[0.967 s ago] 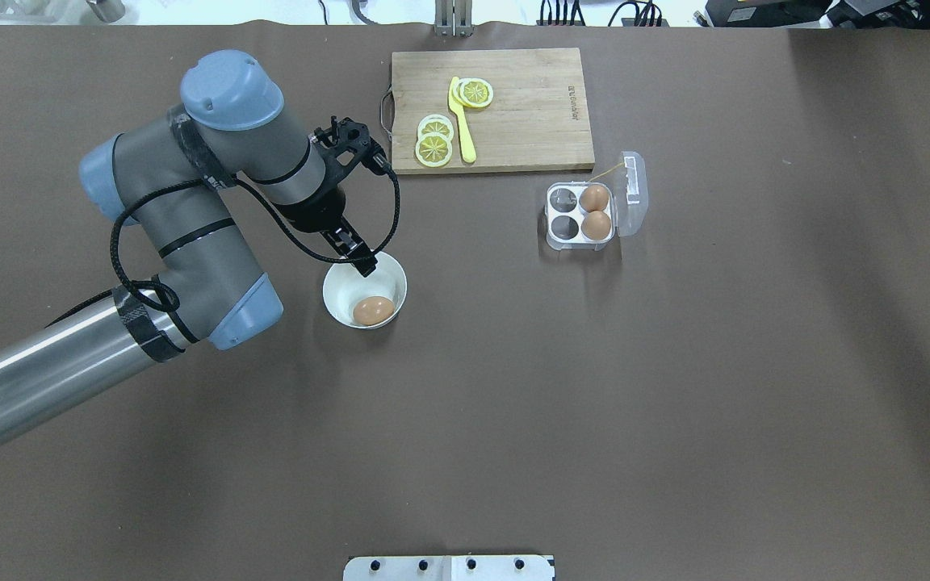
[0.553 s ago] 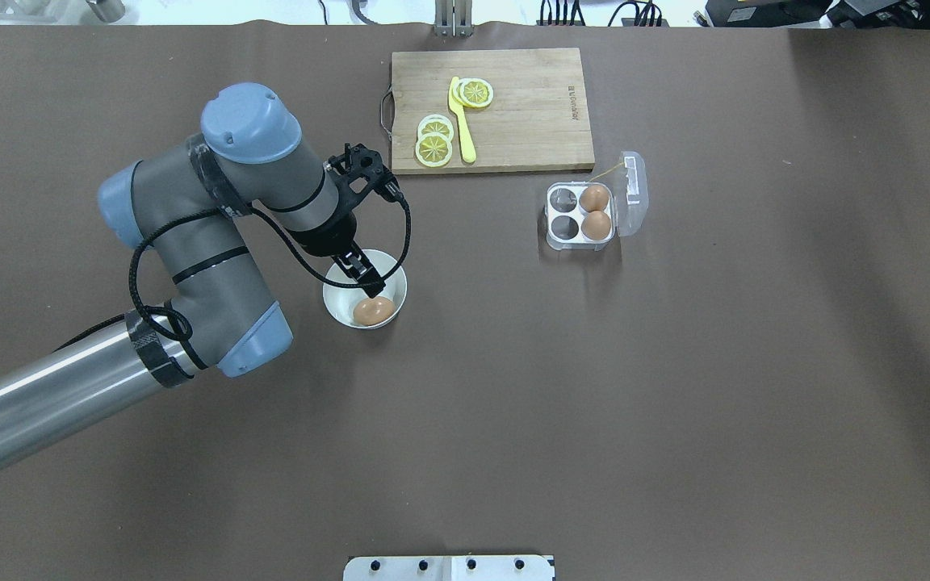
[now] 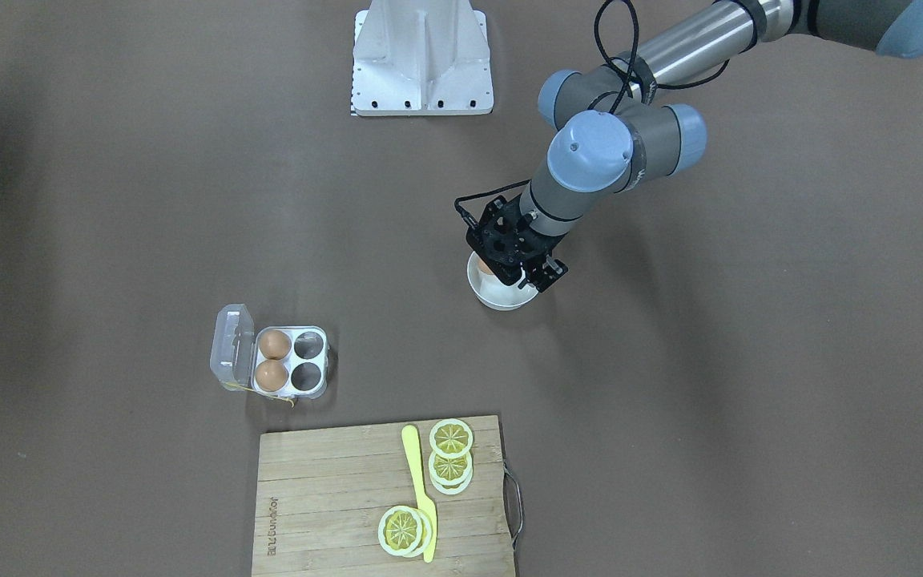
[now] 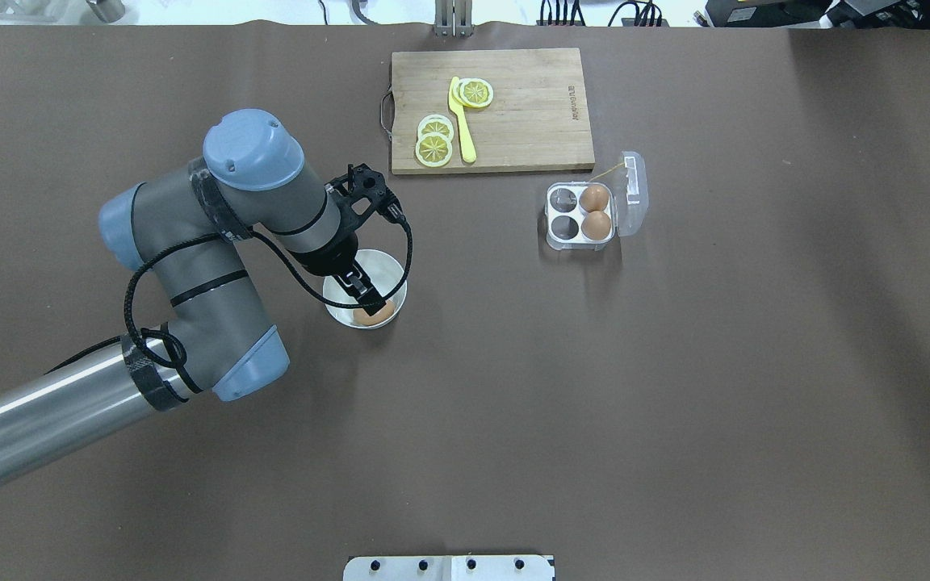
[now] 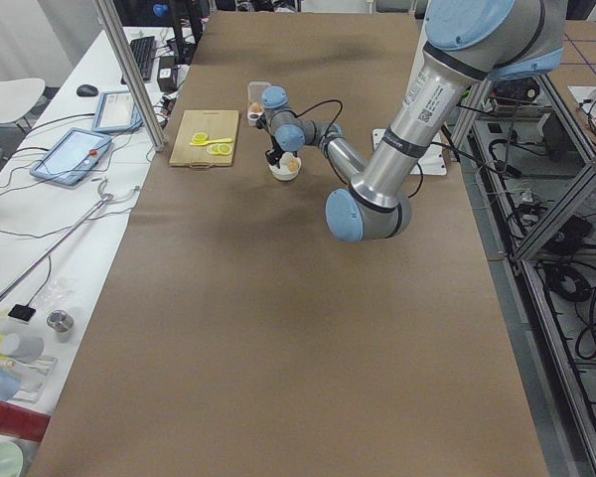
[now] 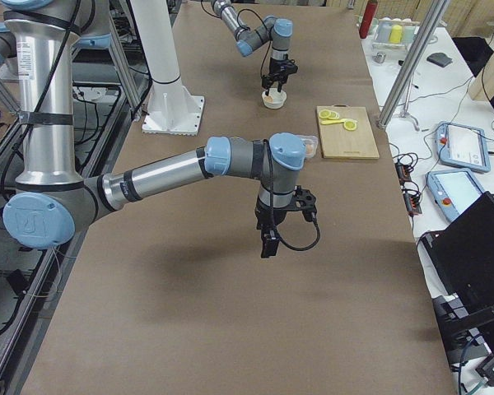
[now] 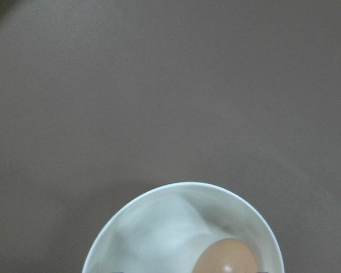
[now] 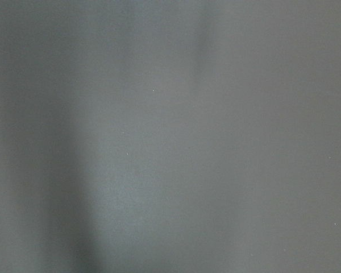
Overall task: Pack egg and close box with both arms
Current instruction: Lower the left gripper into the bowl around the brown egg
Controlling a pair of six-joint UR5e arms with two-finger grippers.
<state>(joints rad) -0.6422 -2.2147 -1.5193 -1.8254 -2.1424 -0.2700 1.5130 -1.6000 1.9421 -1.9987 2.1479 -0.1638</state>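
The left gripper (image 4: 362, 297) reaches down into the white bowl (image 4: 394, 274), right at the egg (image 4: 379, 313) that lies inside. Its fingers seem to be apart and not holding the egg, but the view is poor. The box (image 4: 566, 228) sits well apart from the bowl, lid open, with two other eggs (image 4: 594, 198) in it. The right gripper (image 6: 267, 244) hangs over the table (image 4: 675, 403). I cannot tell how wide it is.
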